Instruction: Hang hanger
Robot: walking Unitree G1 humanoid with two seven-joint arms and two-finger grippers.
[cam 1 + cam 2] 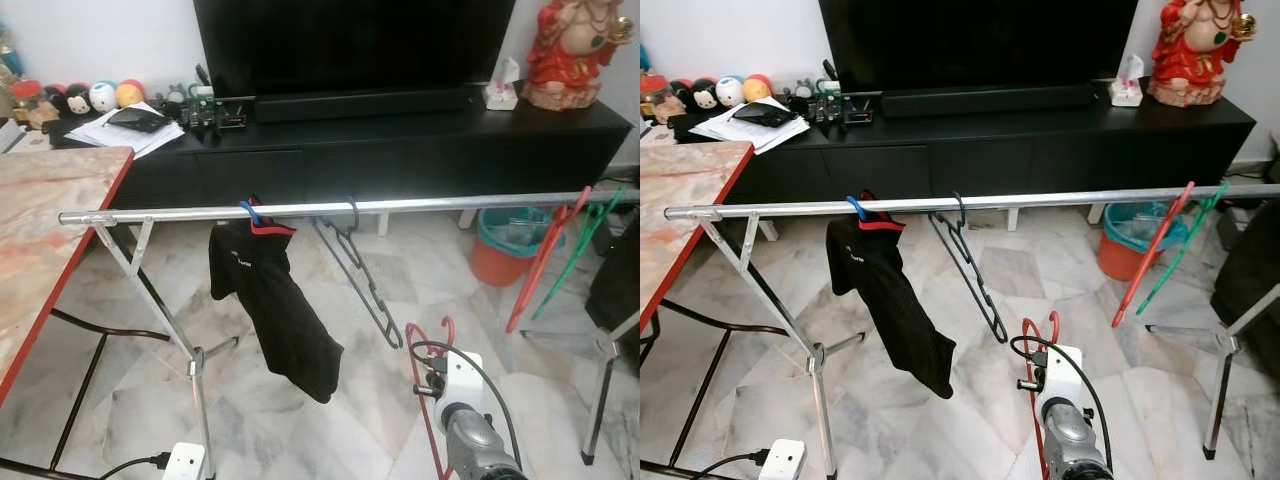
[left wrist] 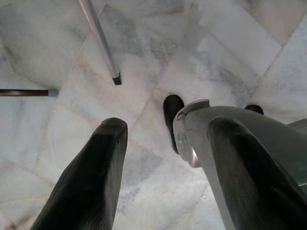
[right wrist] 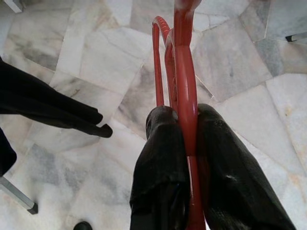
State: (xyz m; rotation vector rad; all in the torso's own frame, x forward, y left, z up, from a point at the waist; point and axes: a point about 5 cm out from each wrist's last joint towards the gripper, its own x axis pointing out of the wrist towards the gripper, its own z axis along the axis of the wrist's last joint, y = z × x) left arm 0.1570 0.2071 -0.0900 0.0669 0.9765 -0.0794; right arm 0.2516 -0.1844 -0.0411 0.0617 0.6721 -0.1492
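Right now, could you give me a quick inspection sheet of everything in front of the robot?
Surface: marble floor; metal rail spans the view on folding legs.
Job's things: red hanger held below the rail, not yet hung.
Clutter: black shirt, empty black hanger, red and green hangers on the rail; papers and toys on the TV cabinet.
Grippers: right pincer shut on the red hanger; left pincer open, pointing at the floor.
Cables: black cables at the wrist camera mounts.
Surroundings: television, red statue, orange bin, marble-topped table.
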